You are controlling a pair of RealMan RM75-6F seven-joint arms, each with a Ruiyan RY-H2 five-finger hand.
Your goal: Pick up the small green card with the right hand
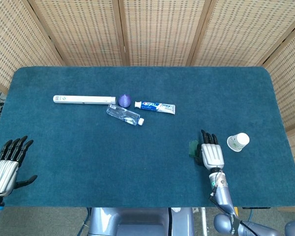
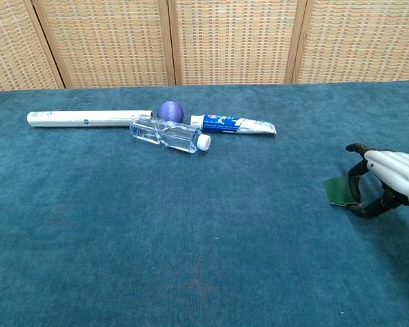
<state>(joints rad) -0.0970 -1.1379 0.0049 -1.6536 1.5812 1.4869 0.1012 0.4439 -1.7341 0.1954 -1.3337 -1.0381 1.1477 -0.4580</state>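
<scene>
Two hands, right hand pinching the small green card on the table, left hand open-fingered, holding nothing.

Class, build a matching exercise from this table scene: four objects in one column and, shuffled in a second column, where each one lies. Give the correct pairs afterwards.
Objects:
1. small purple ball
2. white paper cup
3. small green card
4. long white tube

Places:
A. at the fingertips of the right hand
B. furthest left in the row of items
C. standing upside down, right of the right hand
D. between the long white tube and the blue-and-white toothpaste tube

Pairs: 1-D, 2-C, 3-A, 4-B
</scene>
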